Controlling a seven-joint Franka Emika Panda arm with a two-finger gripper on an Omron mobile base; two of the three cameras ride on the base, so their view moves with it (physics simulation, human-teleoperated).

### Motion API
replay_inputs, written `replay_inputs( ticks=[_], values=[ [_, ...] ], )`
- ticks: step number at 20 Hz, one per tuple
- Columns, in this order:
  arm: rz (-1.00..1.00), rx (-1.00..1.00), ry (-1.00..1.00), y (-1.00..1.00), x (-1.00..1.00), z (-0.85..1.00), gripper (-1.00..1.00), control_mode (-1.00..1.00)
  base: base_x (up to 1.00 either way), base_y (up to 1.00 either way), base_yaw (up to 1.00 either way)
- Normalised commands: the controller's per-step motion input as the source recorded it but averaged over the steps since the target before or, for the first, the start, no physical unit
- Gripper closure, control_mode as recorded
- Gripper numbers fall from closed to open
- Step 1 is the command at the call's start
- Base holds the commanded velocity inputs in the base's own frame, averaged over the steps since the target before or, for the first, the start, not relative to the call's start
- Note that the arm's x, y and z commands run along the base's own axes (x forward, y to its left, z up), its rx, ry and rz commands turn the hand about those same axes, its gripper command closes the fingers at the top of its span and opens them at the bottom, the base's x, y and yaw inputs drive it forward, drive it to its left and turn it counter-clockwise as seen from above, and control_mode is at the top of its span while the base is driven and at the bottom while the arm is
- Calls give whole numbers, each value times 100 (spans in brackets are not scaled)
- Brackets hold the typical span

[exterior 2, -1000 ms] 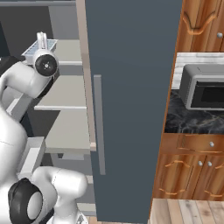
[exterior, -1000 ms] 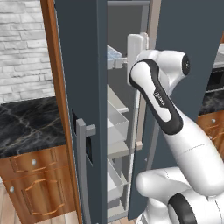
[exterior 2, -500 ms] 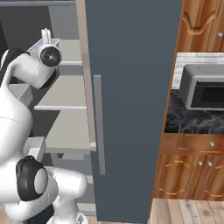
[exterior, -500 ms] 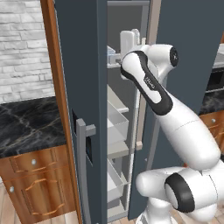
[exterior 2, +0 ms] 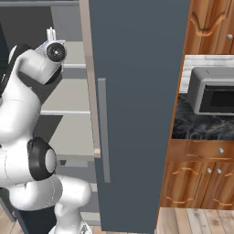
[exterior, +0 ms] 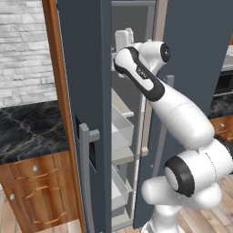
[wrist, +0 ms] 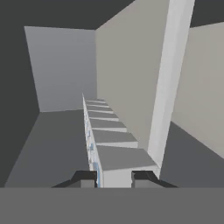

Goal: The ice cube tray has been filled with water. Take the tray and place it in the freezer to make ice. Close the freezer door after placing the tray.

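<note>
In the hand view my gripper [wrist: 113,179] is shut on the near end of the ice cube tray [wrist: 109,140]. The white tray stretches away from the fingertips into the freezer [wrist: 61,74]. It appears rolled to one side, with a thin pale-blue strip of water [wrist: 93,151] along its left edge. In the left base view my hand [exterior: 122,42] reaches high into the freezer compartment [exterior: 123,123], past the open freezer door [exterior: 86,68] with its black panel and grey handle [exterior: 85,173]. The door edge hides the tray there.
The plain slate-blue fridge door [exterior 2: 137,91] stands just right of the arm. Grey shelves [exterior 2: 68,98] and drawers [exterior: 122,132] lie below the hand. A dark marble counter [exterior: 27,132] is at the left, and a microwave [exterior 2: 212,96] stands on the counter at the right.
The arm has swung the hand and tray left and deeper into the freezer. The tray end that showed beside the door edge is now hidden behind it.
</note>
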Motion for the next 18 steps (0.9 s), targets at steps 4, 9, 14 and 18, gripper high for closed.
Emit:
replay_inputs(
  ticks=[4, 9, 14, 18],
  values=[
    [0, -4, 3, 9, 60, 0, 100, -100, 0, 0, 0],
    [0, -7, 1, 23, 61, -4, 100, -100, 0, 0, 0],
    [0, -9, 0, 20, 59, -20, 100, -100, 0, 0, 0],
    [0, -10, 0, 18, 62, -31, 100, -100, 0, 0, 0]
  ],
)
